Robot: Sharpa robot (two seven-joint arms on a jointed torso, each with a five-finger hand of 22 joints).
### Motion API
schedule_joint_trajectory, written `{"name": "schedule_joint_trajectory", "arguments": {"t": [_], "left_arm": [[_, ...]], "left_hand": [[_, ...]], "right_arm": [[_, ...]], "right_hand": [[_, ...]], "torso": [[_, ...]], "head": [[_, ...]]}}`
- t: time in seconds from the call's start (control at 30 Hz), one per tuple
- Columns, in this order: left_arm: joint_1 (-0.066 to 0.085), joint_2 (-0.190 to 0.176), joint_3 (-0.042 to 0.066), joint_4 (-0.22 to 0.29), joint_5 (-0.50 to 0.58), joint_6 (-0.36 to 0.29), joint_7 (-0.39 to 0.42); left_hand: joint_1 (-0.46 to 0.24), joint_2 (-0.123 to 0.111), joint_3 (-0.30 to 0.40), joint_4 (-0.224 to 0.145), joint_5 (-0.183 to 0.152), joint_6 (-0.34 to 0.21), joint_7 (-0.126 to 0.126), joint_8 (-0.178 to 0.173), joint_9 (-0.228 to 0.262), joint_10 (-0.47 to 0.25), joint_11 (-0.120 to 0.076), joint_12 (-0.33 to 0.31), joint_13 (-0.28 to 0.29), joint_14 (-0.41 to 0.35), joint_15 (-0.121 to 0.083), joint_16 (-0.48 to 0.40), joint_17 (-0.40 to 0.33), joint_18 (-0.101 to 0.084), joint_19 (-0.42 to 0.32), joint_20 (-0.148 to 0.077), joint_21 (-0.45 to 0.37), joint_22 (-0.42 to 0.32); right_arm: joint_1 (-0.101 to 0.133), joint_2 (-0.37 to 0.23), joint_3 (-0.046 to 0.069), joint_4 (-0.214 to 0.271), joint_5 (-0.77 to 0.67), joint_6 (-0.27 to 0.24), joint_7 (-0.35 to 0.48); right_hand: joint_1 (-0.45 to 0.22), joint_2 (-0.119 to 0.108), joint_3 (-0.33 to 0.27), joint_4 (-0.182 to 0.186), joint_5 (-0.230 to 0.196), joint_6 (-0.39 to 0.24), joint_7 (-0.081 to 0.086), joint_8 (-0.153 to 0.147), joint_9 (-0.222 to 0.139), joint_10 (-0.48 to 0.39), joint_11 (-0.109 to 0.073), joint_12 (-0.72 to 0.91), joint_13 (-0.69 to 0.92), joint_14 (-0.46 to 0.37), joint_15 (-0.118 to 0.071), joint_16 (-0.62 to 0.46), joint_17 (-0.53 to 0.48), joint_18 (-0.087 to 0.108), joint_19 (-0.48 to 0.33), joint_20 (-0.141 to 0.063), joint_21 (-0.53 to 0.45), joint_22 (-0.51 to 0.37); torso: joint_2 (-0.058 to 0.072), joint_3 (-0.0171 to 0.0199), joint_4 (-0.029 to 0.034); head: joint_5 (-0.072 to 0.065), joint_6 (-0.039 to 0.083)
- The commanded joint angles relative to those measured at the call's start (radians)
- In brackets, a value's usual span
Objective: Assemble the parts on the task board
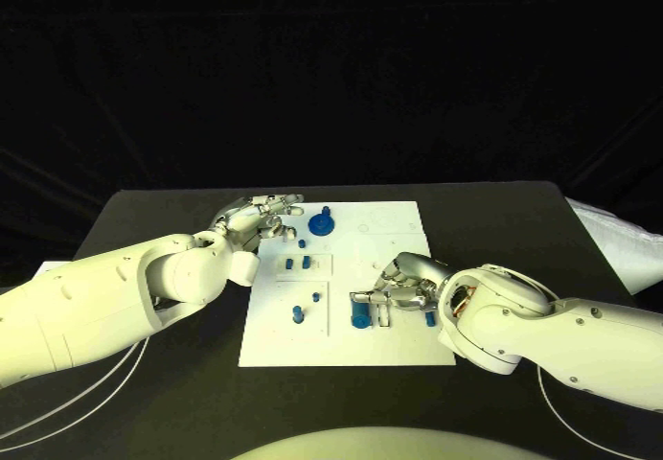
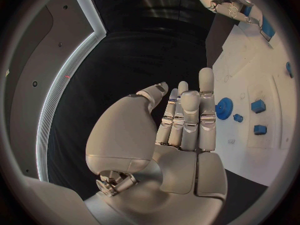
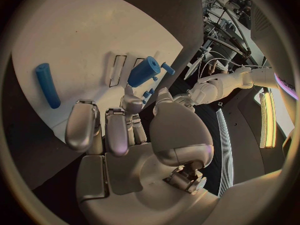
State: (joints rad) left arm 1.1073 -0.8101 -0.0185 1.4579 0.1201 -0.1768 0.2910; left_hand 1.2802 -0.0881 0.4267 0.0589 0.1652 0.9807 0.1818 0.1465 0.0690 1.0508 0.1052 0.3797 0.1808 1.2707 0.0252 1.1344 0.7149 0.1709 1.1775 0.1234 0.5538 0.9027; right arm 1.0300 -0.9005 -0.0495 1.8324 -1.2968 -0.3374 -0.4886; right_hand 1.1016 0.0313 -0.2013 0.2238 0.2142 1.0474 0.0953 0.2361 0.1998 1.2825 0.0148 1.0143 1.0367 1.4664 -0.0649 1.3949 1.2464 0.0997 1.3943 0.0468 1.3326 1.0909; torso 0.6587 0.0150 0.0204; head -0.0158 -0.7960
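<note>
Closest to the head camera, my right hand (image 1: 400, 287) sits high over the near part of the board (image 1: 394, 216), fingers curled around a blue cylinder (image 3: 144, 71). From the right wrist that cylinder stands between thumb and fingers, so I judge it pinched, though how firmly I cannot tell. A second blue rod (image 3: 47, 84) lies loose on the white plate, well apart from the held one.

My left hand (image 1: 256, 218) rests at the board's far left edge, empty. In its wrist view the fingers (image 2: 190, 112) stand straight and pressed together, with a blue gear (image 2: 224, 107) just beyond them. Small blue blocks (image 2: 257, 106) sit in a raised strip nearby.

As I read it, the step in hand is seating the cylinder on the board. To do it well I should keep the piece upright and line it over its seat before lowering. Then I should press straight down without twisting. My own fingers hide the seat, so slow contact matters. The left hand could steady the plate's edge if it slides.
</note>
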Motion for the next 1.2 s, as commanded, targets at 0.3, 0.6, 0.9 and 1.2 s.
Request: {"name": "schedule_joint_trajectory", "arguments": {"t": [0.3, 0.6, 0.9, 1.2], "left_arm": [[0.0, 0.0, 0.001, 0.001, -0.004, 0.019, 0.004], [0.0, 0.0, 0.001, -0.001, -0.004, 0.019, 0.002], [0.0, -0.001, 0.001, -0.002, -0.004, 0.02, 0.0], [0.0, -0.001, 0.001, -0.002, -0.004, 0.02, 0.0]], "left_hand": [[0.009, -0.001, -0.001, -0.003, 0.005, -0.007, 0.002, 0.005, 0.0, -0.005, -0.001, 0.005, 0.001, -0.007, -0.002, -0.005, -0.001, 0.011, 0.004, 0.001, -0.006, -0.001], [0.009, -0.001, -0.001, -0.003, 0.005, -0.007, 0.002, 0.005, 0.0, -0.005, -0.001, 0.005, 0.001, -0.007, -0.002, -0.005, -0.001, 0.011, 0.004, 0.001, -0.006, -0.001], [0.008, 0.0, -0.001, -0.002, 0.005, -0.008, 0.003, 0.006, 0.0, -0.006, -0.001, 0.007, 0.002, -0.008, -0.002, -0.005, -0.003, 0.011, 0.004, 0.001, -0.007, -0.002], [0.008, 0.0, -0.001, -0.002, 0.005, -0.008, 0.003, 0.006, 0.0, -0.006, -0.001, 0.007, 0.002, -0.008, -0.002, -0.005, -0.003, 0.011, 0.004, 0.001, -0.007, -0.002]], "right_arm": [[-0.002, 0.001, 0.0, 0.013, -0.089, 0.065, 0.045], [-0.008, -0.006, 0.0, 0.033, -0.084, 0.047, 0.065], [-0.009, -0.012, 0.0, 0.033, -0.082, 0.004, 0.07], [-0.01, -0.012, 0.0, 0.037, -0.086, 0.027, 0.081]], "right_hand": [[0.205, -0.004, 0.031, -0.122, -0.028, 0.024, -0.016, 0.034, 0.02, 0.024, -0.015, 0.013, 0.02, 0.052, -0.004, 0.011, 0.031, -0.013, 0.01, -0.008, 0.015, 0.028], [0.171, 0.004, 0.012, -0.101, -0.032, 0.033, -0.02, 0.047, 0.028, 0.047, -0.018, 0.041, 0.046, 0.059, -0.007, 0.03, 0.064, -0.02, 0.024, -0.01, 0.034, 0.063], [0.16, 0.014, 0.007, -0.088, -0.015, 0.037, -0.023, 0.054, 0.032, 0.055, -0.021, 0.052, 0.057, 0.061, -0.009, 0.035, 0.072, -0.021, 0.028, -0.012, 0.04, 0.073], [0.172, 0.012, 0.006, -0.095, -0.018, 0.036, -0.026, 0.057, 0.034, 0.057, -0.023, 0.054, 0.06, 0.061, -0.011, 0.036, 0.075, -0.022, 0.028, -0.014, 0.042, 0.076]], "torso": [[0.0, 0.0, 0.0002], [0.0, -0.0001, -0.0006], [0.0, -0.0005, 0.0013], [0.0, -0.0002, -0.0002]], "head": [[0.0, -0.003], [0.001, -0.005], [0.0, -0.003], [0.001, -0.004]]}}
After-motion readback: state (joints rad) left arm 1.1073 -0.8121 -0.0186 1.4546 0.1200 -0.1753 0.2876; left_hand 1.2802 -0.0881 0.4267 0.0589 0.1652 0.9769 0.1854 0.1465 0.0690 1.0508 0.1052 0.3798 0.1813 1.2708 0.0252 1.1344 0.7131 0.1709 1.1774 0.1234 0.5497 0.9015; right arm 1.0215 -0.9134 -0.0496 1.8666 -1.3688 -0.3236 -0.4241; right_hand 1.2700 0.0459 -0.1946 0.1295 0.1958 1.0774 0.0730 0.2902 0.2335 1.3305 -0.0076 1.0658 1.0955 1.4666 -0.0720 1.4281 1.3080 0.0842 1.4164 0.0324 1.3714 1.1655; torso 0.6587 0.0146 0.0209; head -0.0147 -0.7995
